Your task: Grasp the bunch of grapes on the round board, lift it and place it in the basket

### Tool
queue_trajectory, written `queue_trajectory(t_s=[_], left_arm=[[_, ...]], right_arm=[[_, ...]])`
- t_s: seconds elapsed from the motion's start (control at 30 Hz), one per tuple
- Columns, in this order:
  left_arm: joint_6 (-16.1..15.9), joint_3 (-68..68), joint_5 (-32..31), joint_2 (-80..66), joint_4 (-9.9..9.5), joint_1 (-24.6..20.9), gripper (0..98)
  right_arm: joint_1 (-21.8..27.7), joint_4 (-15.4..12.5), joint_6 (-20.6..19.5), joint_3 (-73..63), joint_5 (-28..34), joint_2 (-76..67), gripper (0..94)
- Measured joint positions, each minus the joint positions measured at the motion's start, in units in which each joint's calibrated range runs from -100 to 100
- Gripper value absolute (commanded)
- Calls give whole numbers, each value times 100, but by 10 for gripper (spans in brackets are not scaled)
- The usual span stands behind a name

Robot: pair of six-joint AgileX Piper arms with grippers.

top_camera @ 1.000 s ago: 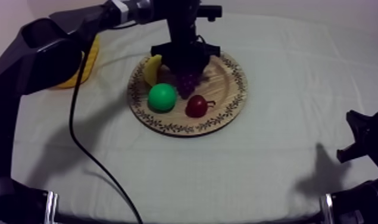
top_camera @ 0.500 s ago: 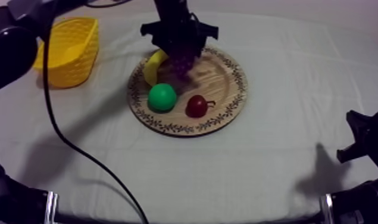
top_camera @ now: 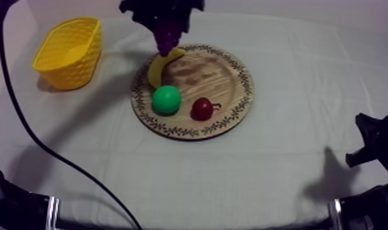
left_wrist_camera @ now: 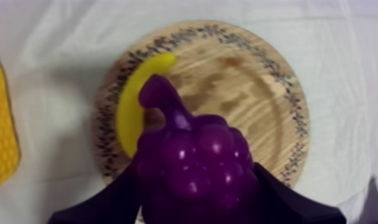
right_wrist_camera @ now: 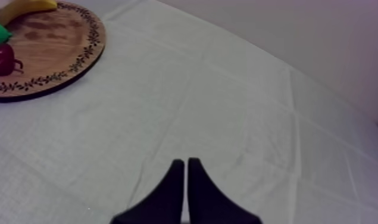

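Lifted off the wooden board (top_camera: pixel 245 92), the bunch of grapes (top_camera: pixel 166 38) hangs over its far rim, held by the left end effector (top_camera: pixel 162 19); a slip would drop it short of the yellow basket (top_camera: pixel 68 52), far left.

Readable text: none was legible.
Wooden board (top_camera: pixel 244 92): its rim bore a leaf pattern, no letters.
Yellow basket (top_camera: pixel 65 58): plain weave, no label.

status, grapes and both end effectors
Left end effector shut on bunch of grapes, above far rim of wooden board, over banana. Right end effector shut, low over cloth. Bare cloth between board and yellow basket.
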Motion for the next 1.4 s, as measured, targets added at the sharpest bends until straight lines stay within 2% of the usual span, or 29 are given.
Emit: queue_trajectory(t_s=[0.93, 1.17, 1.4], left_arm=[[-851, 195, -15, -190, -156, -2169, 566], [-972, 166, -24, -89, -182, -2527, 570], [-995, 114, -39, 110, -212, -2626, 572]], right_arm=[[0, 0, 0, 0, 0, 0, 3], [0, 0, 0, 0, 0, 0, 3], [0, 0, 0, 0, 0, 0, 3]])
